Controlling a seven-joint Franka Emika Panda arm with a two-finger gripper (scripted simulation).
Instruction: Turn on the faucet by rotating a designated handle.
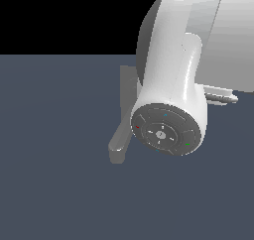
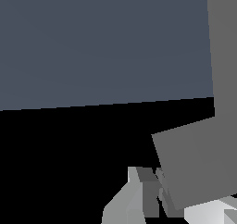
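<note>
Faucet (image 1: 120,135): grey; in the exterior view largely hidden behind the arm. Pincer (image 2: 149,197): close against a flat grey faucet face (image 2: 199,167); open-or-closed state cannot be told; handle not identifiable. Step, judged: approach to handle; next move calls for locating the thin lever, then rotating it.

Wrist view: the faucet (image 2: 199,167) presents a flat matte grey squared face, with a grey upright strip (image 2: 224,47) rising from it. Gripper (image 2: 150,197) parts, pale and dark grey, sit just beside that face; jaw state cannot be determined. Beyond lies a slate-blue floor (image 2: 92,42).
</note>
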